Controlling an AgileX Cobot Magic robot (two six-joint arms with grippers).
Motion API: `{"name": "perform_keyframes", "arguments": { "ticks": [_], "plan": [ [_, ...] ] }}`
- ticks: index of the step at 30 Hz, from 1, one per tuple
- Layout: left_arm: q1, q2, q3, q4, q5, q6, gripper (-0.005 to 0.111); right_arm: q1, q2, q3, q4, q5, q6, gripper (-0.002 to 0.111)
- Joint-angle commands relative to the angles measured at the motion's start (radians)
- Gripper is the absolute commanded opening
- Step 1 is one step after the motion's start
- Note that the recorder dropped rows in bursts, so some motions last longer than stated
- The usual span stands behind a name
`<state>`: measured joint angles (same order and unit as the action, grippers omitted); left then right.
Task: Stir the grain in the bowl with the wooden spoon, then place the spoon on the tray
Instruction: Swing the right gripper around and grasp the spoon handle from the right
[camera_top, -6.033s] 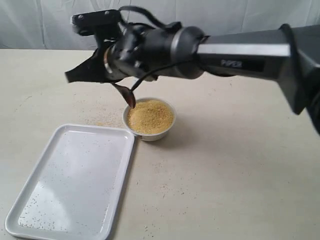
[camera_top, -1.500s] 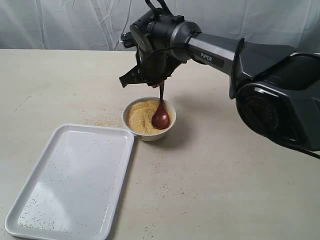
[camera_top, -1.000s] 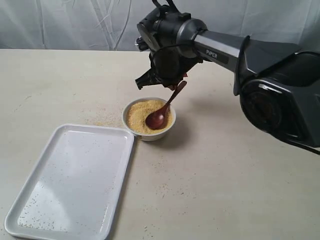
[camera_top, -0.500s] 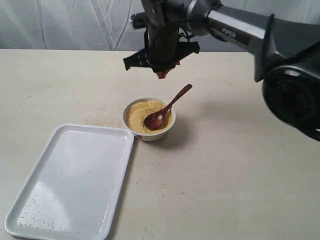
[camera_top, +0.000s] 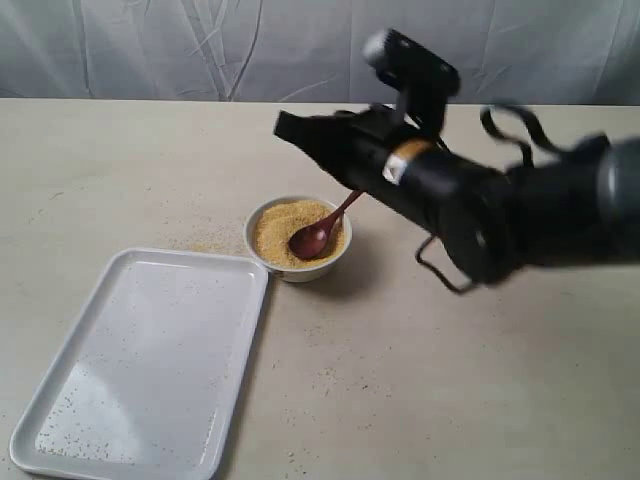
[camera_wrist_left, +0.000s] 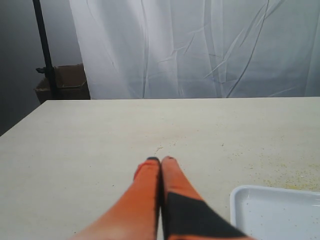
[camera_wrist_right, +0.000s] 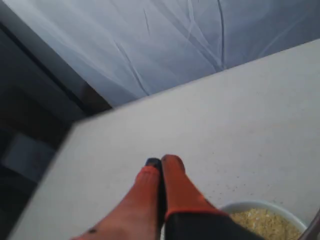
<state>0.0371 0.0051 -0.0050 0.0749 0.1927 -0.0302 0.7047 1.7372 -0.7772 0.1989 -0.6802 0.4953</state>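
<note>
Exterior view first: the right arm (camera_top: 450, 195) sweeps in from 3 o'clock, smeared with blur, its dark tip hanging above the bowl (camera_top: 298, 265) at about 12 o'clock of it. No telling from here how its fingers stand. The right wrist view settles it: the right fingers (camera_wrist_right: 171, 172) are pressed flat together, orange on orange, nothing between them, with the bowl's rim and a patch of grain just beneath. The left fingers (camera_wrist_left: 171, 169) show only in the left wrist view, also closed tight and empty, high over bare tabletop (camera_wrist_left: 100, 140), with a corner of the tray beside them.

Now the wooden spoon (camera_top: 316, 236): it sits in the bowl on its own, nobody holding it. It is dark reddish-brown and glossy. Its oval head is bedded in the golden grain (camera_top: 278, 230) on the 4 o'clock side, and its slim handle leans over the rim toward 1 o'clock, running up under the arm.

The tray (camera_top: 140, 370) lies at 7 o'clock from the bowl, its near corner just beside it. It is white, speckled with stray grains, and has no spoon on it.
</note>
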Motion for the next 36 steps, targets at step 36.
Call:
{"name": "perform_keyframes", "arguments": {
  "ticks": [36],
  "plan": [
    [0.001,-0.005,0.005,-0.003,-0.012,-0.003,0.000,-0.298,0.386,-0.157,-0.539,-0.010,0.760,0.043]
  ]
}}
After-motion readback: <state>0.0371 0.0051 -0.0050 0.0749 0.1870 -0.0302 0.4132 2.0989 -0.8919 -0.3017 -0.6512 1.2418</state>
